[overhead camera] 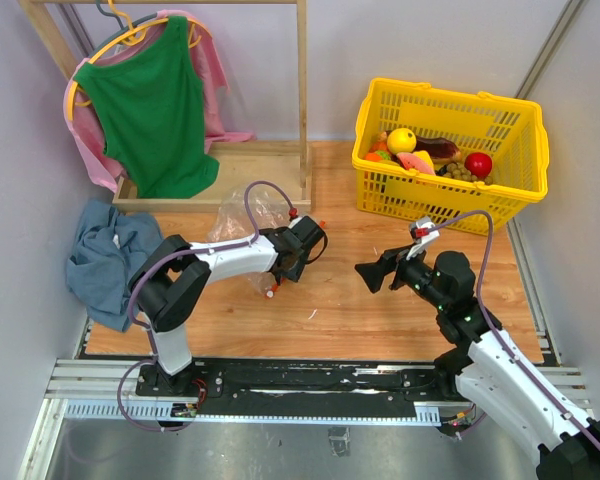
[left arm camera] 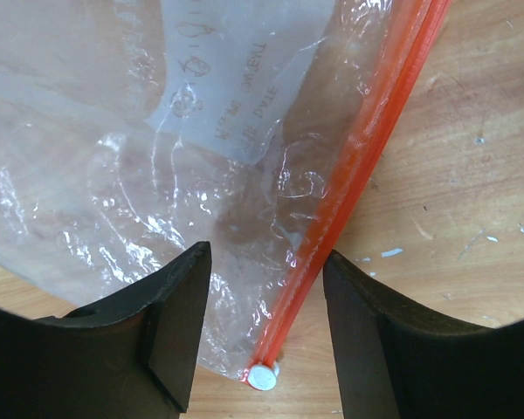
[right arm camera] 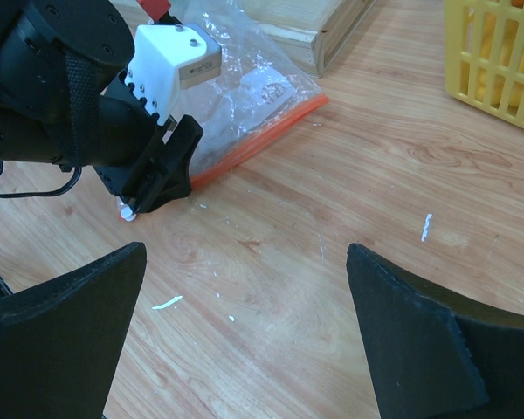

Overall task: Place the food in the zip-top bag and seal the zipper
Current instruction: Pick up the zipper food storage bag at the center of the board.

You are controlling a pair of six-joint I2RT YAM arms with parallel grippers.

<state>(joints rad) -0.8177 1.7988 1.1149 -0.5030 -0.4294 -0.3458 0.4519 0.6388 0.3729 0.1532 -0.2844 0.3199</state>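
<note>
On the wooden table [overhead camera: 350,310], left of centre, the bag [overhead camera: 242,215] lies flat and holds nothing; whether its mouth is open I cannot tell. All the food [overhead camera: 430,155] sits in the yellow basket [overhead camera: 450,95] at the far right, well apart from the bag, so neither filling nor sealing looks begun. The left gripper [left arm camera: 266,257] straddles the end of the zipper [left arm camera: 358,148] with fingers parted, pinching nothing. The right gripper [right arm camera: 247,253] hangs wide open and empty over bare wood.

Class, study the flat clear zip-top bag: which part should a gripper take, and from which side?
Grip the orange zipper strip near its white-tipped end, coming from above with jaws across it. The bag lies flat; the strip looks its only firm, straight edge.
</note>
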